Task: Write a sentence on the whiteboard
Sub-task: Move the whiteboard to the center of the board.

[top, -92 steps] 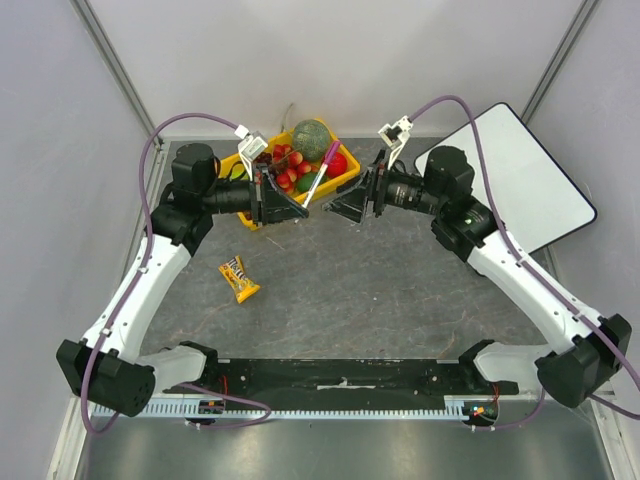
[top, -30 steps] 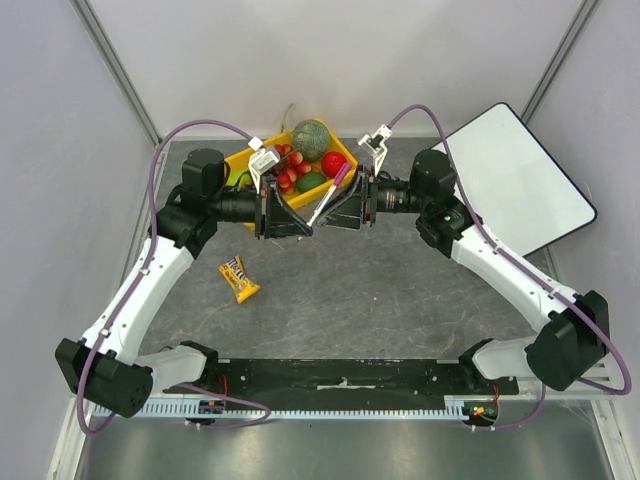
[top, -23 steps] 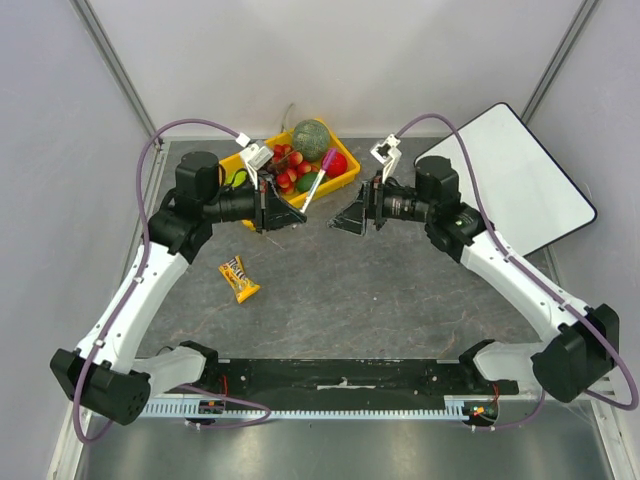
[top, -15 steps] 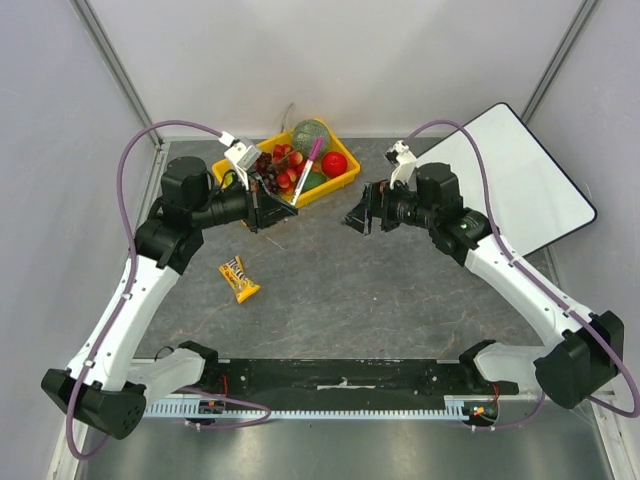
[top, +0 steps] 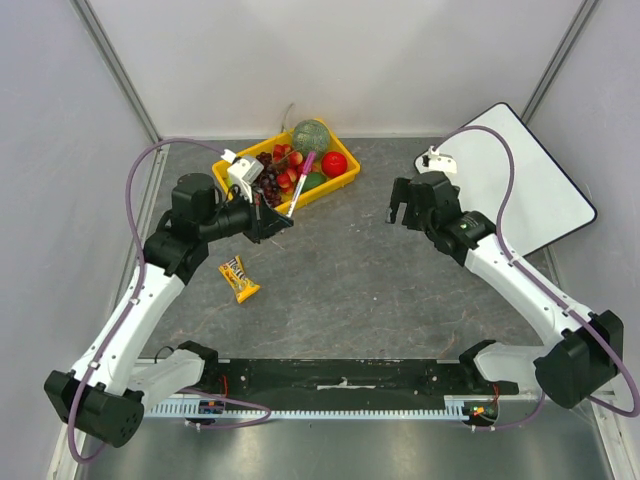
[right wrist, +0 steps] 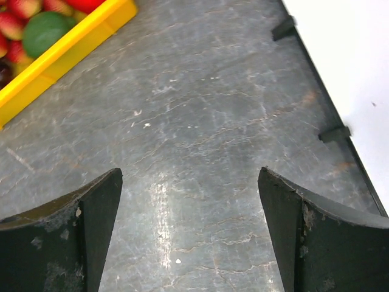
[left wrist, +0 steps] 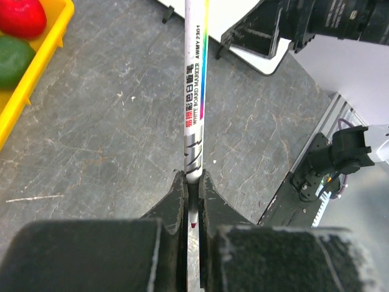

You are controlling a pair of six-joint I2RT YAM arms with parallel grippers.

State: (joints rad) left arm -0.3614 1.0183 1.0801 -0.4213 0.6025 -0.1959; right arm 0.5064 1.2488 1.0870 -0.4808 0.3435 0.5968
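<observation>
My left gripper [top: 280, 216] [left wrist: 191, 177] is shut on a white board marker [top: 298, 186] [left wrist: 195, 91] with a rainbow stripe. Its red tip sits between the jaws and its pink end points up toward the yellow bin. The whiteboard [top: 525, 180] [right wrist: 355, 55] lies tilted at the table's far right corner, with two black clips on its near edge. My right gripper [top: 400, 206] [right wrist: 188, 173] hangs open over bare table just left of the board, with nothing between its fingers.
A yellow bin [top: 345, 181] [right wrist: 67, 52] [left wrist: 36, 55] of toy fruit stands at the back centre. A yellow candy bar [top: 238, 278] lies on the table at the left. Grey walls close in on both sides.
The two grippers had met at the marker. The right one has opened wide and drawn back right toward the whiteboard. The left one has drawn back left, still holding the marker.
</observation>
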